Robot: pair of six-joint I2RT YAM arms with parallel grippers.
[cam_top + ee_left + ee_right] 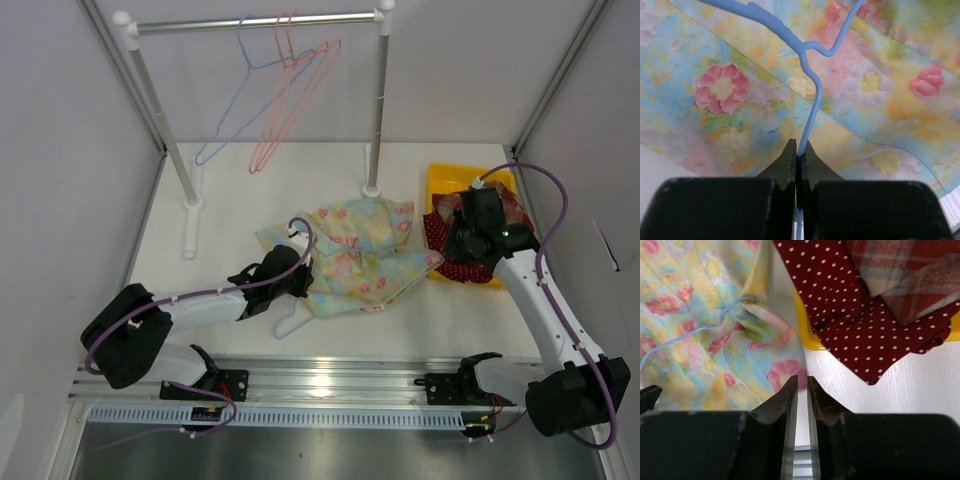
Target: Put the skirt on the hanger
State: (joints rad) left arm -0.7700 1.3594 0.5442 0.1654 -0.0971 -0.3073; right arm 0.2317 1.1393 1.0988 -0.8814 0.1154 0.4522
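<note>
Early to midway, by my reading: the skirt [365, 255] lies crumpled mid-table, left of the yellow bin [440, 180], and the blue hanger [810, 125] rests across its fabric. Whether the hanger has entered the waist I cannot tell. The left gripper [799, 155] is clamped on the hanger's wire. The right gripper [802, 382], jaws narrow and empty, hovers at the skirt's right edge. Seating the skirt on the hanger remains. No writing is legible.

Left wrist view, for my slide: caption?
Left gripper shut on the blue hanger, its wire lying across the floral skirt.
</note>
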